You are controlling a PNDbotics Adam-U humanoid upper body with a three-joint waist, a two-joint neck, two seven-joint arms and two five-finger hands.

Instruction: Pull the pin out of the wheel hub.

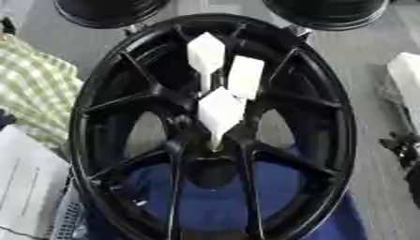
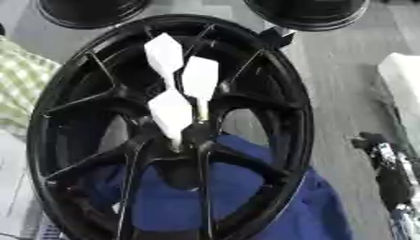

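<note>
A black spoked wheel hub (image 1: 98, 108) stands tilted and fills most of both views. Three pins with white block-shaped heads stick out of its centre: one at the upper left (image 1: 205, 52), one to its right (image 1: 245, 76), and one lowest and nearest (image 1: 220, 111), whose thin stem runs down into the hub's middle. My right hand (image 2: 384, 161) shows as a dark shape with silver parts at the right edge, well clear of the rim and touching nothing. My left hand appears in neither view.
Blue cloth (image 2: 238, 187) lies under the wheel's lower half. Two more black wheels (image 1: 107, 11) (image 1: 328, 11) stand at the far edge. A green checked cloth (image 1: 33, 89) and white papers (image 1: 29, 183) lie left. A white box (image 1: 406, 79) sits right.
</note>
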